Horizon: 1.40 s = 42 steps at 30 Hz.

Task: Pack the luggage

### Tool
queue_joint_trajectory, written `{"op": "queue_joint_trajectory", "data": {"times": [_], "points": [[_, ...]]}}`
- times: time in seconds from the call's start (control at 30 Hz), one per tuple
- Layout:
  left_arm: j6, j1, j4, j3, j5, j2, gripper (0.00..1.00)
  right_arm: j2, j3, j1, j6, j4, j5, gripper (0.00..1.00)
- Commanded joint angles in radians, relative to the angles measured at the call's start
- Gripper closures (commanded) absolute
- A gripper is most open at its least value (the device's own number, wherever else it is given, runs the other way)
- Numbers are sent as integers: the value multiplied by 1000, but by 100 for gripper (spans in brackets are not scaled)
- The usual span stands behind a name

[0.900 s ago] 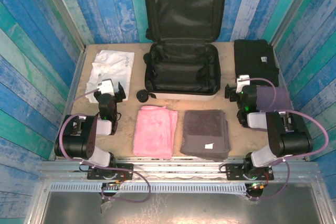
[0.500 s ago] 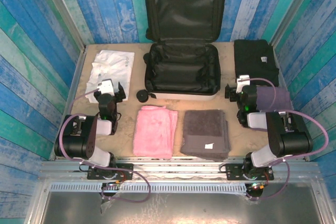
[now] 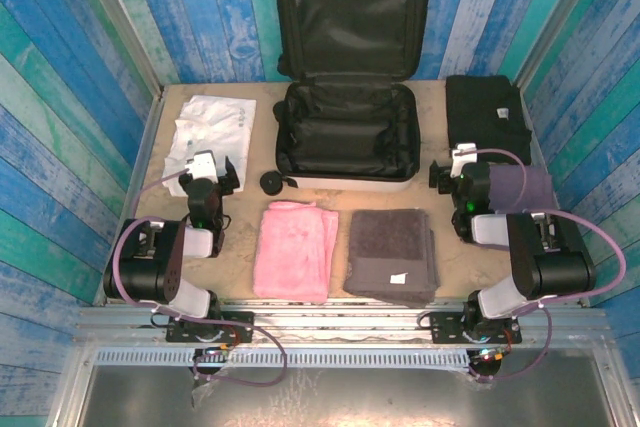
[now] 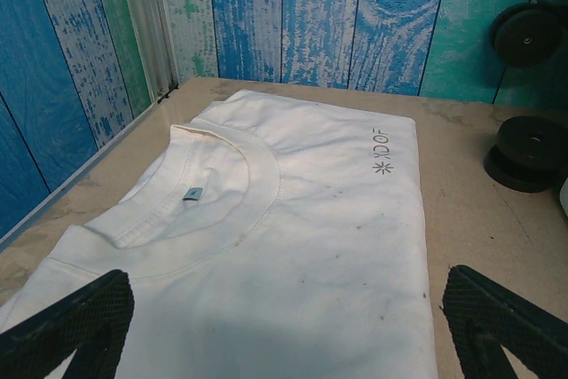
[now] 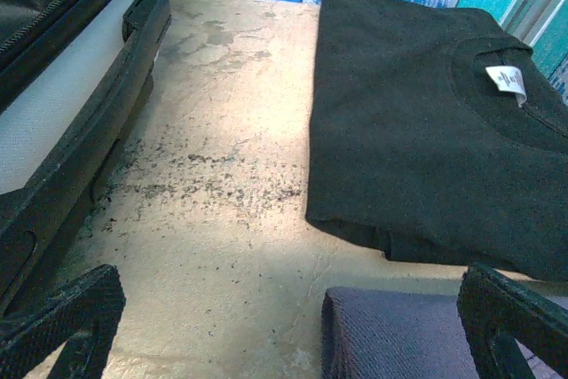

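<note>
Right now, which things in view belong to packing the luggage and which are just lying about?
For the job: luggage, open and empty; white T-shirt; black T-shirt; pink towel; grey towel; purple folded cloth.
Just there: painted plank walls; metal rail along the near edge.

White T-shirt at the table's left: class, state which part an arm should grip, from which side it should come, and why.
Probably the shirt's near edge, coming in low from the robot's side with the left claw. The shirt lies flat and folded, so an edge is the only place to pinch the stacked layers, and the open claw faces that edge, with a finger to each side.
</note>
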Motion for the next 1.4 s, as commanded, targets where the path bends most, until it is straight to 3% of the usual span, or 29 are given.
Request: {"op": "queue_joint_trajectory", "data": {"times": [0.0, 0.07, 0.13, 0.17, 0.33, 0.5, 0.67, 0.87, 1.0, 1.37], "points": [[27, -24, -100, 50, -33, -47, 7, -54, -18, 7, -3, 32, -1, 0], [12, -65, -332, 144, -151, -159, 7, -211, 1, 68, -25, -111, 104, 0], [-49, -71, -482, 223, -193, -272, 7, -389, 115, 84, 87, -465, 161, 0], [-71, -71, -525, 250, -208, -306, 7, -438, 154, 81, 136, -560, 166, 0], [-120, -72, -774, 444, -138, -361, 7, -528, 302, 44, 250, -807, 175, 0], [-180, -72, -979, 636, 35, -273, 7, -386, 535, -87, 278, -985, 52, 0], [-203, -110, -974, 695, 267, -194, 7, -125, 804, -139, 235, -1148, -70, 0], [-202, -267, -1009, 766, 280, -100, 6, 157, 1039, -140, 187, -1340, -110, 3], [-229, -335, -1029, 797, 271, -67, 6, 289, 1093, -138, 165, -1420, -122, 10], [-252, -371, -997, 826, 317, -16, 6, 499, 1189, -90, 53, -1500, 16, 14]]}}
